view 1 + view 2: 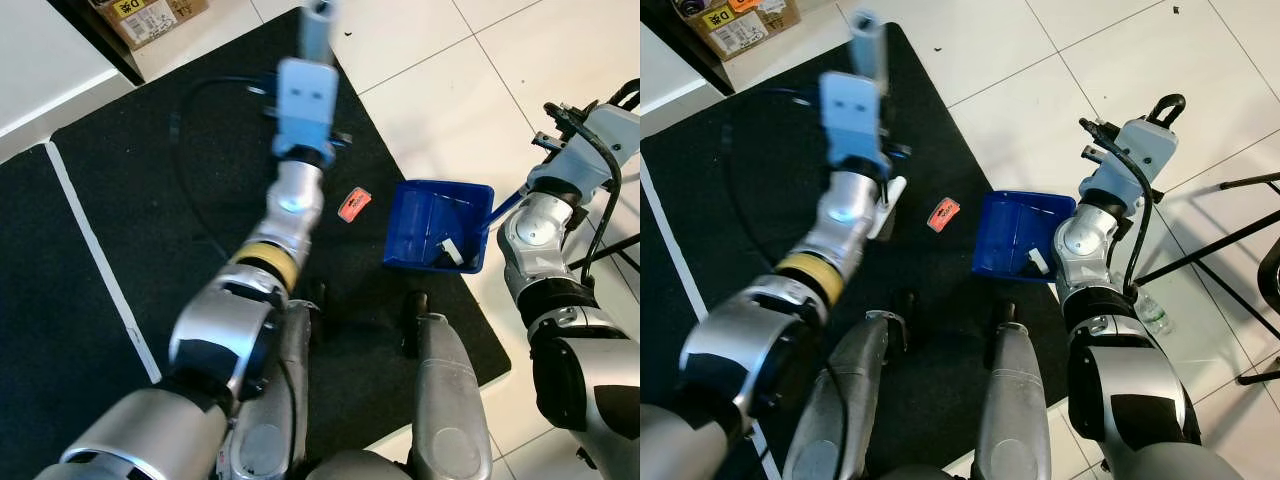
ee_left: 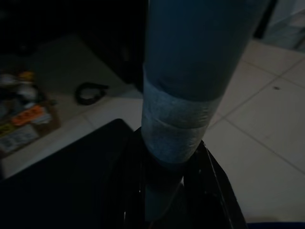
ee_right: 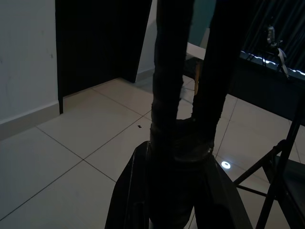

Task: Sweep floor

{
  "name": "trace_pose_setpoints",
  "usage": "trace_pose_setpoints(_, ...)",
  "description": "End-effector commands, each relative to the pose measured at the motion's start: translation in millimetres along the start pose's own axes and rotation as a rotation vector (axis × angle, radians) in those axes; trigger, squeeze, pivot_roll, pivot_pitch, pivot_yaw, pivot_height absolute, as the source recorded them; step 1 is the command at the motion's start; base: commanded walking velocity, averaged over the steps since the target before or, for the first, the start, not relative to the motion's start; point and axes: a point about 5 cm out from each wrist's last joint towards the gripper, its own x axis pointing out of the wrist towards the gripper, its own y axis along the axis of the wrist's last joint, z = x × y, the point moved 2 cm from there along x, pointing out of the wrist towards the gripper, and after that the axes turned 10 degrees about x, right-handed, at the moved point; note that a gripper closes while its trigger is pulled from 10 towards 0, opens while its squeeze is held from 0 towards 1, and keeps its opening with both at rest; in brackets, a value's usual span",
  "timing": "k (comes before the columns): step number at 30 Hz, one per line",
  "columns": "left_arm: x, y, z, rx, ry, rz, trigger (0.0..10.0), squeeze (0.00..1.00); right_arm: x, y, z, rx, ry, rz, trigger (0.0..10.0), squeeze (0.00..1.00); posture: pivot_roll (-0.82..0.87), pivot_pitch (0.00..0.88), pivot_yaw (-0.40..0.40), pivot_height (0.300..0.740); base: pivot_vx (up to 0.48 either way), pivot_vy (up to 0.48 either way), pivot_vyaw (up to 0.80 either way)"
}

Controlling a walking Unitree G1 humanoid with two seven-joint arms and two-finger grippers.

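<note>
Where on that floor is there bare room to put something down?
Bare white tiles beyond the blue dustpan, and black mat between its white stripe and the left arm. Crowded around the dustpan, the orange wrapper and the right arm.

We've got a blue dustpan (image 1: 437, 225) sitting at the black mat's (image 1: 150, 230) edge, scraps inside, and an orange wrapper (image 1: 353, 204) lying at its 9 o'clock.

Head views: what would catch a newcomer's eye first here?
The bright blue dustpan stands out, at the black mat's edge by the white tiles, with scraps inside. Beside it on the mat lies a small orange wrapper. The left arm reaches forward, its gripper holding a blue broom handle.
</note>
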Motion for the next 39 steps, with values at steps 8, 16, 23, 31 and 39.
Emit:
trace_pose_setpoints(8,-13.8,35.8,94.2,-0.377,-0.073,-0.06,10.0,0.0,-9.2,-27.4,41.2,-0.154,-0.047,-0.112,10.0,0.0,-0.02,0.554,0.062,0.74,0.0,0.0,0.0)
trace_pose_setpoints(16,-2.3,122.5,128.9,-0.796,-0.053,-0.017,10.0,0.0,-12.0,-30.9,45.0,-0.163,-0.053,-0.128,10.0,0.0,-0.01,0.549,0.053,0.74,0.0,0.0,0.0)
trace_pose_setpoints(23,-5.7,145.1,139.5,-0.923,-0.093,-0.019,10.0,0.0,-14.8,-33.3,39.9,-0.157,-0.044,-0.144,10.0,0.0,-0.01,0.545,0.048,0.74,0.0,0.0,0.0)
trace_pose_setpoints(31,12.5,95.5,79.7,-0.508,-0.146,0.149,10.0,0.0,-10.3,-30.5,35.0,-0.148,-0.032,-0.141,10.0,0.0,0.0,0.524,0.051,0.74,0.0,0.0,0.0)
trace_pose_setpoints(39,24.6,53.1,-13.0,-0.31,-0.086,0.161,10.0,0.0,-10.5,-30.4,33.7,-0.141,-0.03,-0.141,10.0,0.0,0.02,0.496,0.051,0.74,0.0,0.0,0.0)
